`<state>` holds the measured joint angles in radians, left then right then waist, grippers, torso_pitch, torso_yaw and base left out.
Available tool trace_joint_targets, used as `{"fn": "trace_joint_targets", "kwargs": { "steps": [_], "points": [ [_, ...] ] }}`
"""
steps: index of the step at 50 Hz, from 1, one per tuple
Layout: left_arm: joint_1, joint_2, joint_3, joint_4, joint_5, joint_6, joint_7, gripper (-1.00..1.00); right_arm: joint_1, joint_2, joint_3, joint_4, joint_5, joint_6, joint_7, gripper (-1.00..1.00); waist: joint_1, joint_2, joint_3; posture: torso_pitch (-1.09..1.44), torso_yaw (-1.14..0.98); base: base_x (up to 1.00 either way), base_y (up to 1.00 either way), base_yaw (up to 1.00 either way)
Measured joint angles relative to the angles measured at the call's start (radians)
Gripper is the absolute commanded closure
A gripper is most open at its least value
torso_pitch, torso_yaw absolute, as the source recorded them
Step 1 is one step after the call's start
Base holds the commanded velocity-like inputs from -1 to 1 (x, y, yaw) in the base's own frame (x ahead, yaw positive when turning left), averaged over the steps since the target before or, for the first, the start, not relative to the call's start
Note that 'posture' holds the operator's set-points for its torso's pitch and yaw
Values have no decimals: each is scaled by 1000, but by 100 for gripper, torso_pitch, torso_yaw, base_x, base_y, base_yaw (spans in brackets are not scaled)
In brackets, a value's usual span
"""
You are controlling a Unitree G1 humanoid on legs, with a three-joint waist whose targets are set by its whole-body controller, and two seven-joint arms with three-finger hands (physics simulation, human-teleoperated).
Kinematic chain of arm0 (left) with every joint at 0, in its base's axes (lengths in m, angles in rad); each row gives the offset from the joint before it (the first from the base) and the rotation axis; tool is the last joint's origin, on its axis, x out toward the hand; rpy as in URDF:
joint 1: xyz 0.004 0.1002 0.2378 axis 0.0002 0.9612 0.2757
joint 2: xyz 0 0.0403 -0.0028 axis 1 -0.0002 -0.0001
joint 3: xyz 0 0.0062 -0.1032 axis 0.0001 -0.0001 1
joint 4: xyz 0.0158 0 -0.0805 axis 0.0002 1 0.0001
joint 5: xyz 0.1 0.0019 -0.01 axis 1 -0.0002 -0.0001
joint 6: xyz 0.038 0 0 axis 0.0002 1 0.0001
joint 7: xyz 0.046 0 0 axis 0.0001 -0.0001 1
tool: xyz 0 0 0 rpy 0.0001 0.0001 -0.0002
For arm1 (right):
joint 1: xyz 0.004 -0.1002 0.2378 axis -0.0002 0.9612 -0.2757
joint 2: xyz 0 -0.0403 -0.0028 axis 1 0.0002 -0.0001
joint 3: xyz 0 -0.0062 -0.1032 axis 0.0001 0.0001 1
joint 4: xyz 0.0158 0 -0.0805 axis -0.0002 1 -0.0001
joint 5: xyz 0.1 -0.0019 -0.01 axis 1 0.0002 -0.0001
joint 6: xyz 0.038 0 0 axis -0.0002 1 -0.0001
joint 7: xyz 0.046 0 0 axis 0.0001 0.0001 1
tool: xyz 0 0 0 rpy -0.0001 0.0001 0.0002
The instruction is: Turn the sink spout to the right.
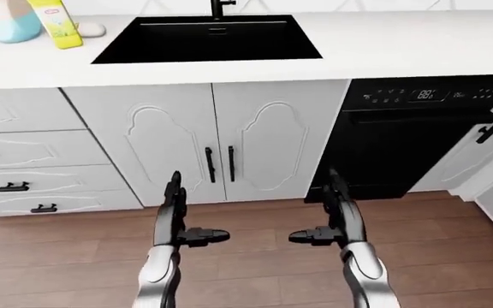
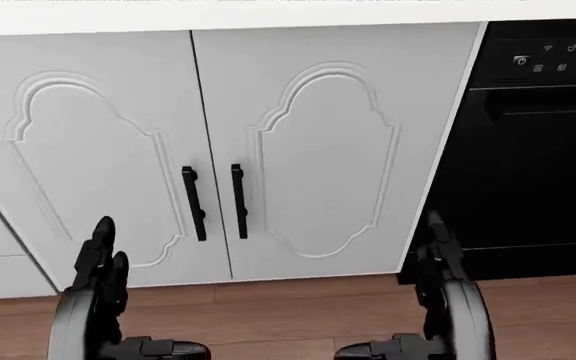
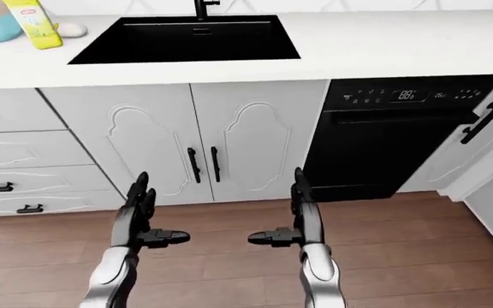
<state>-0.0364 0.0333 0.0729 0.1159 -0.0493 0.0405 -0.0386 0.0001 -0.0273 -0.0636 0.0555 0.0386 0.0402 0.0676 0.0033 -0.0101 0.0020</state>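
Note:
The black sink (image 1: 208, 40) is set into the white counter (image 1: 401, 45) at the top of the left-eye view. Only the lower stem of the black faucet (image 1: 219, 8) shows at the top edge; its spout is cut off. Both hands hang low over the wooden floor, well below the counter and touching nothing. My left hand (image 1: 191, 215) is open, fingers straight up and thumb pointing inward. My right hand (image 1: 322, 215) is open in the same pose. In the head view the left hand stands before the white cabinet doors, the right before the left edge of the black dishwasher.
A white double-door cabinet (image 1: 170, 141) with black handles sits under the sink. A black dishwasher (image 1: 401, 141) is to its right, drawers (image 1: 24, 160) to its left. A yellow bottle (image 1: 57, 22) and a blue vessel (image 1: 8, 19) stand on the counter's left. A white door (image 1: 486, 147) juts out at right.

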Motion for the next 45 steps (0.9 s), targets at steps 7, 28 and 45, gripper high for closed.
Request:
{"fn": "trace_joint_targets", "kwargs": {
  "steps": [7,28,45],
  "points": [
    [-152,44,28,-149,-37,254,0,-100,-160,-67,-58,-169,28,275,1,-100,2,-2,-2,0,0,0,0,0],
    [-892,299,109,339,-175,557,66,-100,-746,-378,-187,-19,184,801,-28,-100,3,-3,16,0,0,0,0,0],
    [-1049,376,112,485,-151,579,62,-100,-869,-426,-155,21,170,881,-26,-100,1,16,39,0,0,8,0,0]
  ]
}}
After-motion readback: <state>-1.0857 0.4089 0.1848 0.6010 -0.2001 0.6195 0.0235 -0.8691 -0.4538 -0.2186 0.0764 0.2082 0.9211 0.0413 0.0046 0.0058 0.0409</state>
